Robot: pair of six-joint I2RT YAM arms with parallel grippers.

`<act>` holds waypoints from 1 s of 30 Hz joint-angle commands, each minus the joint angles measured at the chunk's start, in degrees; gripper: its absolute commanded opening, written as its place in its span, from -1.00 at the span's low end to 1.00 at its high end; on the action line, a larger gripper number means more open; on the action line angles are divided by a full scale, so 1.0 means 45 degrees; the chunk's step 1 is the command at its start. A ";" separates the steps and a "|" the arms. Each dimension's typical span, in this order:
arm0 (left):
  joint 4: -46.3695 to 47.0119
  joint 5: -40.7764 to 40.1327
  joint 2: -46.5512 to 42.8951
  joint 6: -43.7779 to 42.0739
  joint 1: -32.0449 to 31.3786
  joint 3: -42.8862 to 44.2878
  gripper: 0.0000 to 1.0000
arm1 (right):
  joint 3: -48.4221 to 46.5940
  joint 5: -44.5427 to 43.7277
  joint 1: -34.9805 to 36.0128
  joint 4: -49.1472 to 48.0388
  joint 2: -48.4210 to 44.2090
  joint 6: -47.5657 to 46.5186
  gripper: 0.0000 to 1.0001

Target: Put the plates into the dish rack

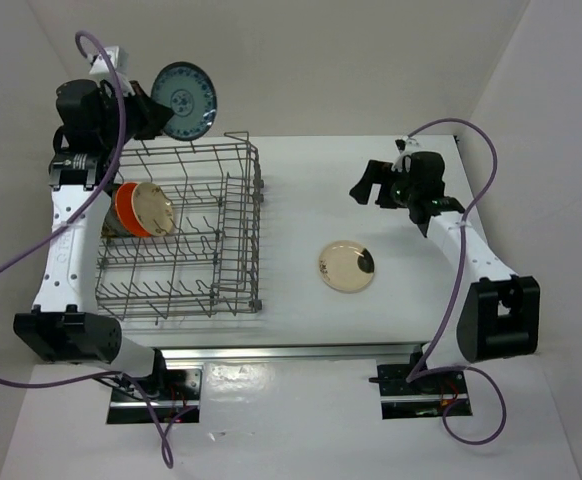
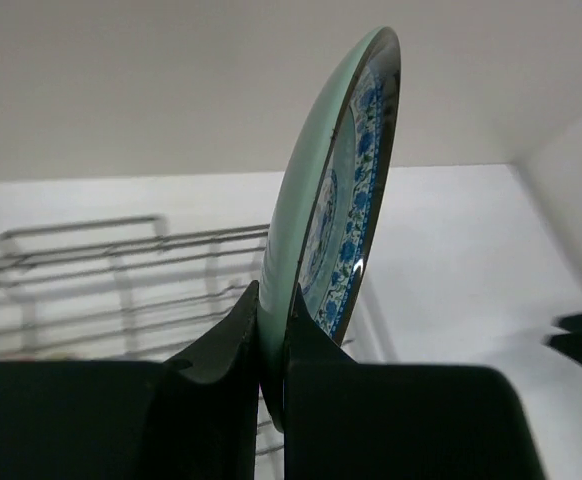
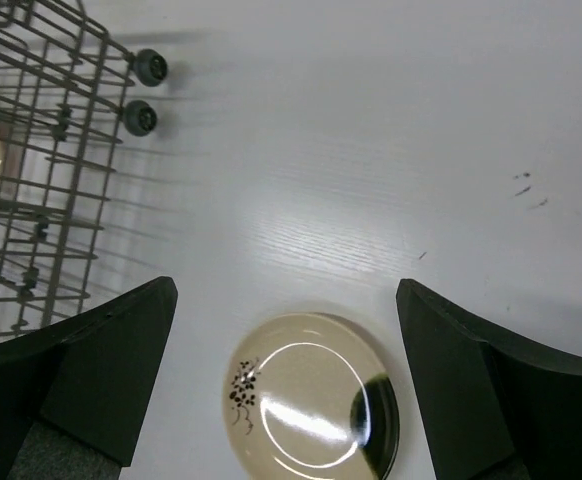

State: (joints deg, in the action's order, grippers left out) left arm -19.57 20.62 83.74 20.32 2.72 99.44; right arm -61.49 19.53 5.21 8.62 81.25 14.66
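Observation:
My left gripper [image 1: 157,110] [image 2: 276,300] is raised above the far left corner of the dish rack [image 1: 181,235], shut on the rim of a blue-and-white patterned plate [image 1: 184,100] [image 2: 343,180] held on edge. In the rack, an orange plate [image 1: 124,211] and a beige plate [image 1: 155,208] stand together at the left side. Another beige plate [image 1: 347,266] [image 3: 311,405], marked with a small dark flower, lies flat on the table to the right of the rack. My right gripper [image 1: 367,184] [image 3: 286,292] hangs open above the table just beyond that plate, nothing between its fingers.
The wire rack [image 3: 41,150] fills the left half of the white table [image 1: 371,160]; two small wheels [image 3: 143,92] stick out of its right side. White walls enclose the table at the back and on both sides.

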 commanded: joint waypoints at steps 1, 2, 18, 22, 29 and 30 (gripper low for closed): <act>-0.3104 -0.3740 0.0277 -0.1932 0.0993 0.0012 -1.00 | 0.0111 0.0014 -0.0317 -0.0508 0.0535 -0.0405 0.98; -0.3363 -0.3994 0.0161 -0.2130 0.1152 0.0012 -1.00 | 0.0111 0.0151 -0.0319 -0.0742 0.0711 -0.0405 0.98; -0.3074 -0.5575 -0.0055 -0.2972 0.1837 -0.4440 -1.00 | 0.0423 0.0581 -0.0690 -0.1272 0.3016 0.0083 0.98; -0.2800 -0.6573 -0.0055 -0.2972 0.1837 -0.4870 -1.00 | 0.0287 0.0582 -0.0807 -0.1154 0.3330 0.0083 0.98; -0.2351 -0.5679 0.0431 -0.2972 0.1837 -0.4988 -1.00 | 0.0423 0.0291 -0.0807 -0.1154 0.3446 0.0336 0.98; -0.2350 -0.5406 0.0549 -0.2972 0.1837 -0.5143 -1.00 | 0.0559 0.0289 -0.0807 -0.1154 0.3448 0.0337 0.98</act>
State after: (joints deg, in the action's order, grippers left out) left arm -33.45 -5.78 84.68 7.57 10.94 77.10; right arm -60.14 21.58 1.93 5.63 96.51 15.59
